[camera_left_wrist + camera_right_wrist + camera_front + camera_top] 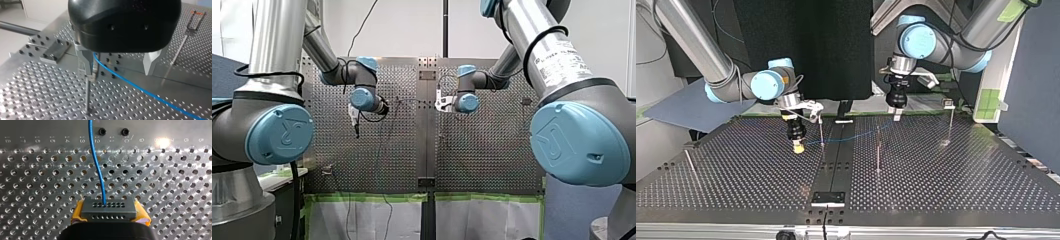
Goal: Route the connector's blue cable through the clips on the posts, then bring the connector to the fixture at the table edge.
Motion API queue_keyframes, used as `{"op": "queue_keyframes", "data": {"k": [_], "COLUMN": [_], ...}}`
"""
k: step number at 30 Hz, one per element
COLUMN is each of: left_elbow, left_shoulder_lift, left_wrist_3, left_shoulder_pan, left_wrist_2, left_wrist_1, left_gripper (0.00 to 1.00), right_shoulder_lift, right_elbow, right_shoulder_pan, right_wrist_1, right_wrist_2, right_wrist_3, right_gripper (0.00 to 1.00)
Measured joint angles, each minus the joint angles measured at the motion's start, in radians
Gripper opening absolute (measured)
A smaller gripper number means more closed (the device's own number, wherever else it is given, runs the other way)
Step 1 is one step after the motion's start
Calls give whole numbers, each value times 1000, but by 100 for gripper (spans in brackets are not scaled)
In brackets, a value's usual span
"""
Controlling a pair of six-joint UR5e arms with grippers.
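my right gripper (110,216) is clamped on the connector (108,207), a small grey block with rows of holes, squeezed between yellow pads (78,213). it hangs low over the table (961,170), just left of the centre strip in the top view. the blue cable (96,165), thin and wavy, leaves one hole and runs right to my left gripper (117,73). its metal fingers stand wide apart, with the cable passing between them beside a post (87,97). bare perforated plate all round, and the fixture (828,198) sits at the near edge.

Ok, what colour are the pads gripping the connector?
Yellow pads, seen best in the right wrist view.
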Motion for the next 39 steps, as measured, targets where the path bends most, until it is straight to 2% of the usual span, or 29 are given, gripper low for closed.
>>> {"op": "queue_keyframes", "data": {"k": [7, 16, 22, 28, 39], "left_elbow": [6, 22, 30, 30, 30], "left_shoulder_lift": [47, 55, 55, 54, 54], "left_wrist_3": [-6, 1, 6, 35, 43], "left_shoulder_pan": [-2, -5, -5, -6, -9], "left_wrist_2": [27, 33, 6, -34, -44], "left_wrist_1": [37, 43, 26, -8, -24], "left_gripper": [100, 100, 100, 100, 100], "right_shoulder_lift": [0, 0, 0, 0, 0], "right_elbow": [0, 0, 0, -1, -8], "right_shoulder_pan": [1, 1, 1, 0, 2], "right_wrist_1": [3, 5, 9, 7, 13], "right_wrist_2": [0, 0, 0, 0, 0], "right_wrist_3": [0, 0, 0, 0, 3], "right_gripper": [0, 0, 0, 0, 0]}}
